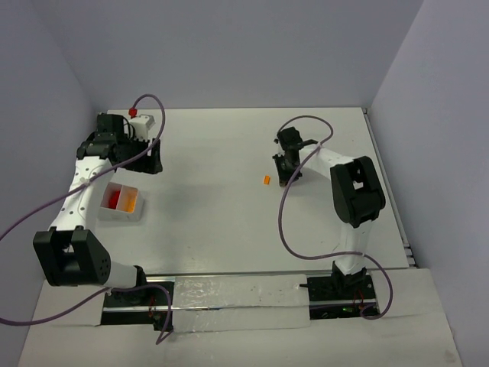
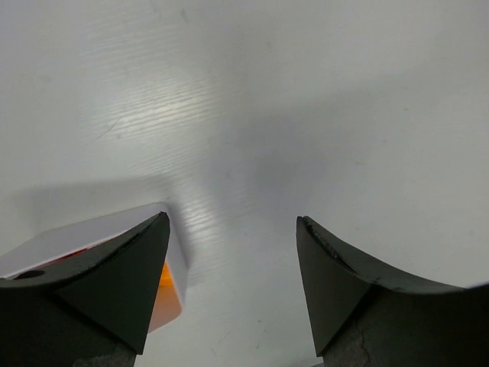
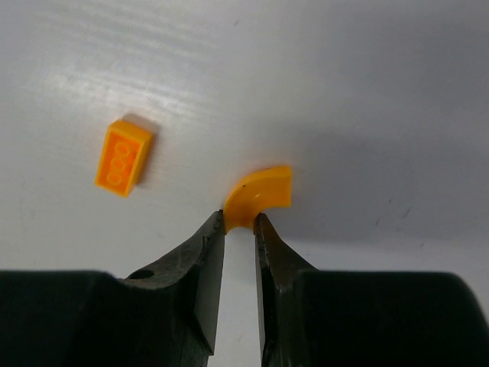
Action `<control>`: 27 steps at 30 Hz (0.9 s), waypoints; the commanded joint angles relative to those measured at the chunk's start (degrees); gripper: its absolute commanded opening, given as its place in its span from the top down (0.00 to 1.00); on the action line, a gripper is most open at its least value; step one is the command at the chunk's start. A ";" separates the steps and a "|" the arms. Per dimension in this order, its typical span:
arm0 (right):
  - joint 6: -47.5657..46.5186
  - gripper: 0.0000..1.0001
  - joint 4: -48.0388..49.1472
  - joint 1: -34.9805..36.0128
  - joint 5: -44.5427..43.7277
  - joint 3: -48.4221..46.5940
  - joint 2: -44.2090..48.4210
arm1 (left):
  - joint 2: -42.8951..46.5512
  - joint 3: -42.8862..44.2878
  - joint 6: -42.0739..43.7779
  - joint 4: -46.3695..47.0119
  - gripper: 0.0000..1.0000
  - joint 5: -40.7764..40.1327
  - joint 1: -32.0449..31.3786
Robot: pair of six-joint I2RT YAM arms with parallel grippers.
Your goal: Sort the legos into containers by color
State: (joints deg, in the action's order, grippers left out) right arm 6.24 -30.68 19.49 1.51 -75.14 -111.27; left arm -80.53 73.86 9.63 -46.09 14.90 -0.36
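Observation:
My right gripper (image 1: 286,174) (image 3: 241,223) is shut on one end of an orange curved lego (image 3: 261,196), held just above the table. An orange block lego (image 1: 266,180) (image 3: 124,157) lies on the table just left of it. The white tray (image 1: 124,215) stands at the left, with red pieces (image 1: 114,199) in one compartment and orange ones (image 1: 131,203) in the one to its right. My left gripper (image 1: 152,157) (image 2: 233,223) is open and empty, above bare table beyond the tray. The tray's corner (image 2: 92,233) shows by the left finger. No green legos are in view.
A white camera with a red plug (image 1: 139,117) sits on the wrist of the left arm. Grey walls close the table at the back and both sides. Purple cables (image 1: 286,229) hang from both arms.

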 commanded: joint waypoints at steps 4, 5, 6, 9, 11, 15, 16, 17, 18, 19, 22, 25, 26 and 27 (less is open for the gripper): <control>-7.51 1.00 2.29 2.13 14.04 1.32 10.63 | -1.86 1.47 -10.75 3.55 0.23 22.54 0.18; -7.72 1.00 2.91 2.75 15.98 1.08 11.95 | -2.37 0.69 -12.72 4.40 0.23 27.18 0.18; -8.33 1.00 3.50 4.31 18.88 0.69 13.23 | -3.61 0.22 -15.46 5.76 0.23 31.77 0.18; -8.85 1.00 4.77 8.83 23.60 -0.28 15.46 | -6.62 -2.26 -21.91 9.89 0.24 39.20 0.18; -8.66 1.00 6.70 11.83 26.45 -0.66 17.06 | -7.80 -5.24 -25.98 13.58 0.24 43.88 0.14; -8.04 1.00 8.93 17.23 27.05 -3.30 17.59 | -7.90 -9.85 -32.70 20.75 0.27 48.59 -0.31; -7.86 1.00 9.25 18.12 27.05 -3.85 17.44 | -7.82 -10.24 -34.05 22.08 0.28 48.94 -0.48; -7.62 1.00 9.46 18.93 27.05 -4.44 17.26 | -7.66 -10.59 -35.37 23.33 0.28 49.06 -0.66; -7.29 1.00 9.70 20.21 27.05 -5.55 16.88 | -7.07 -11.08 -37.45 25.32 0.32 48.87 -1.32; -7.14 1.00 9.76 20.97 27.05 -6.34 16.59 | -6.92 -11.19 -38.66 25.78 0.33 48.75 -1.48; -6.55 1.00 10.05 22.55 27.20 -8.24 15.69 | -5.67 -12.68 -42.23 30.46 0.36 47.92 -2.65; -6.33 1.00 9.89 23.58 27.14 -9.67 14.81 | -4.37 -14.71 -46.00 35.20 0.39 47.06 -4.04; -6.33 1.00 9.78 23.83 27.14 -9.87 14.55 | -4.03 -15.26 -46.83 36.48 0.39 46.87 -4.54; -6.33 1.00 9.69 24.12 27.15 -10.19 14.33 | -3.74 -15.81 -48.19 37.73 0.40 46.54 -5.16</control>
State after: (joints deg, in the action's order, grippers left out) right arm -0.68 -22.63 42.66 28.14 -82.08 -96.22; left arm -87.09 59.52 -31.88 -17.68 60.22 -3.71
